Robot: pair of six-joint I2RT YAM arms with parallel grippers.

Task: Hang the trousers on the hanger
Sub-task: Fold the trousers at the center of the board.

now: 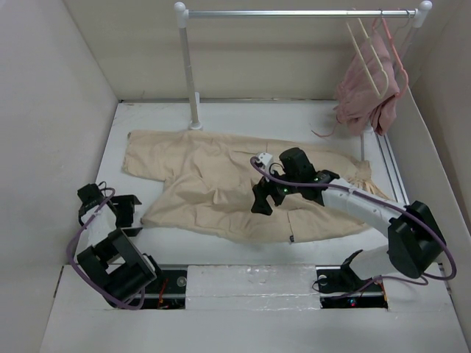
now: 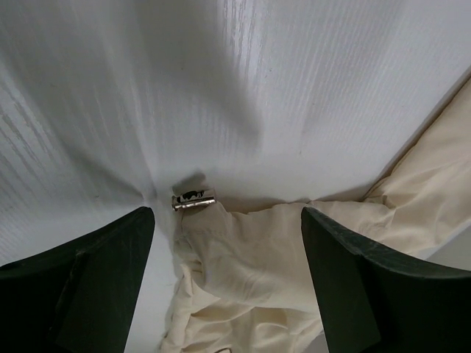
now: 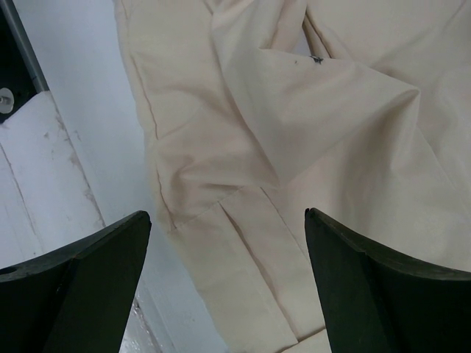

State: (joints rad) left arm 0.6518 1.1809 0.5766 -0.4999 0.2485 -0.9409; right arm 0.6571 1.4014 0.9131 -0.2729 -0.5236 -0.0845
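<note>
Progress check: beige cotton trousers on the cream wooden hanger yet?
No, trousers lie spread on the table; hanger hangs on the rail.

No text, label, brand or number can be read anywhere. A small shiny metal piece (image 2: 193, 199), touching the edge of the trousers (image 2: 250, 272), carries dark marks too blurred to make out as letters.

From where I stand, the black, purple-cabled left arm (image 1: 110, 257) sits folded up tight off the left edge of the large light-beige cotton trousers (image 1: 206, 176). Its dark two-finger left claw (image 2: 224, 213) points down at that edge, spread wide and empty. The white-sleeved right arm (image 1: 360, 206) stretches low over the trousers' middle, its right claw (image 3: 224, 215) gaping, gripping nothing.
</note>
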